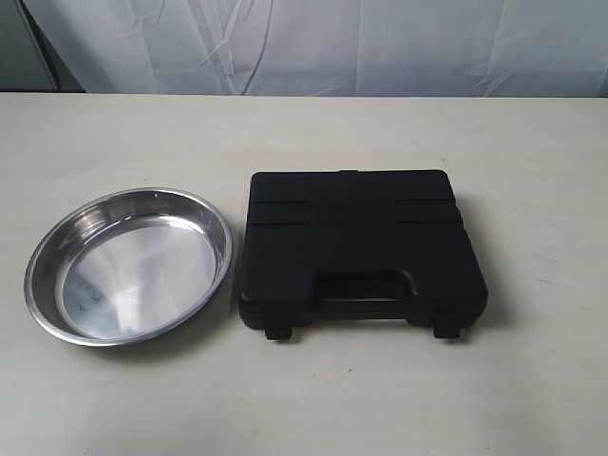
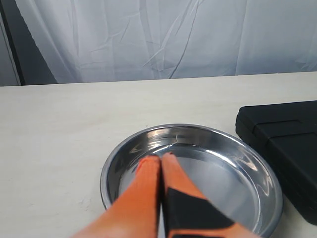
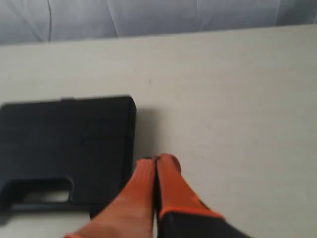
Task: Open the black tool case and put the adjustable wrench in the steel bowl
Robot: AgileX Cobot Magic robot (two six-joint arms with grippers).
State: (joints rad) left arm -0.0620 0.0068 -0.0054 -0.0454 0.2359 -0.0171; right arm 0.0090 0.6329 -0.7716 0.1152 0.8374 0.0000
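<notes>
The black tool case (image 1: 359, 247) lies closed on the table, handle slot and two latches toward the front edge. Left of it sits the steel bowl (image 1: 128, 264), with nothing in it. The adjustable wrench is hidden, with the case lid down. Neither gripper shows in the exterior view. In the left wrist view my left gripper (image 2: 160, 157) is shut, orange fingers pressed together above the steel bowl (image 2: 228, 144), the case corner (image 2: 287, 134) beside it. In the right wrist view my right gripper (image 3: 156, 159) is shut and empty, beside the case (image 3: 64, 139).
A pale table (image 1: 532, 133) carries both things, with bare surface behind and to the right of the case. A white cloth backdrop (image 1: 313, 43) hangs along the far edge, with a dark gap at its left end.
</notes>
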